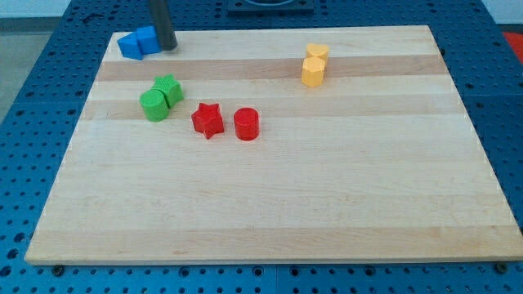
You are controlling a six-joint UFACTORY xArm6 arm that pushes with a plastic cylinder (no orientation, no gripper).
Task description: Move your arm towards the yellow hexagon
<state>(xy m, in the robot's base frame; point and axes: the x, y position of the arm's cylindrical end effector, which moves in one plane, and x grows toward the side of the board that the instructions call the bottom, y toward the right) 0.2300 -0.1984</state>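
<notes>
The yellow hexagon (313, 71) stands near the view's top, right of centre, touching a second yellow block (318, 53) just above it. My tip (167, 46) is at the view's top left, touching the right side of two blue blocks (137, 42). The tip is far to the left of the yellow hexagon, about a third of the board's width away.
A green round block (153, 105) and a green star-like block (168, 88) sit together at the left. A red star (207, 120) and a red cylinder (246, 124) lie side by side near the middle. The wooden board (270, 212) rests on a blue perforated table.
</notes>
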